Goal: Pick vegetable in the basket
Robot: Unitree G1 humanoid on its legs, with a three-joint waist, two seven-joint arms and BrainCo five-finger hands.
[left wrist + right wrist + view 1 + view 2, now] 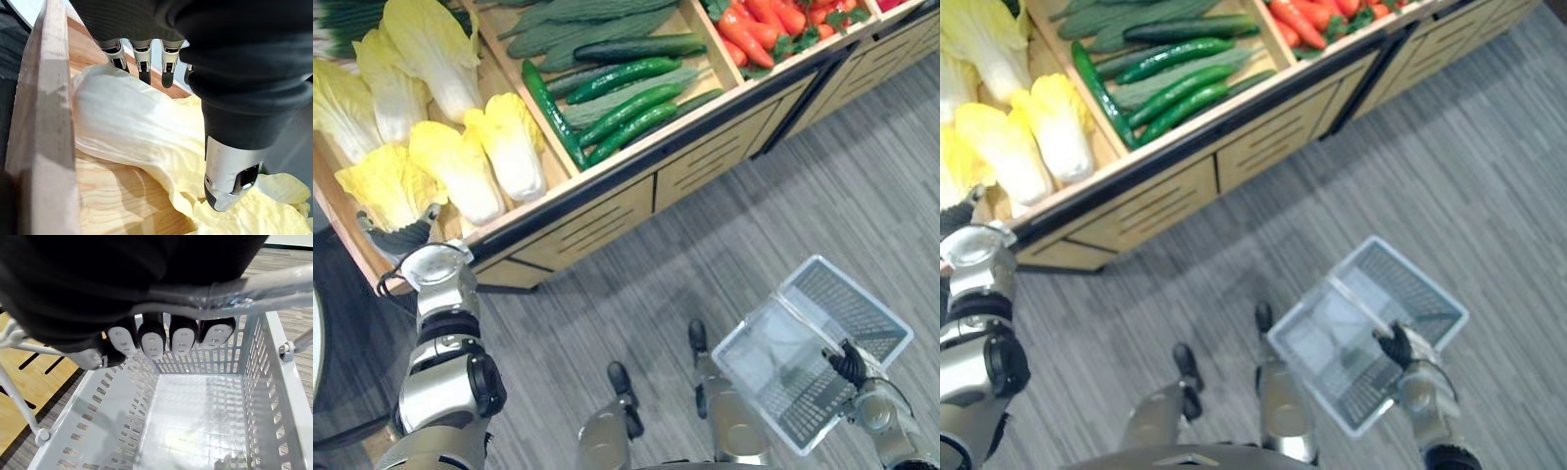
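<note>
Several pale yellow napa cabbages lie in the left bin of a wooden display stand. My left hand reaches onto the nearest cabbage at the bin's front corner. In the left wrist view its fingers stretch straight over the cabbage and the thumb rests on its leafy end, so the hand is open. My right hand is shut on the handle of a white plastic basket, held low at the right above the floor. The basket's inside is bare.
Green cucumbers fill the middle bin and red vegetables the right one. The bin's wooden side wall stands close beside the cabbage under my left hand. Grey plank floor lies between stand and basket.
</note>
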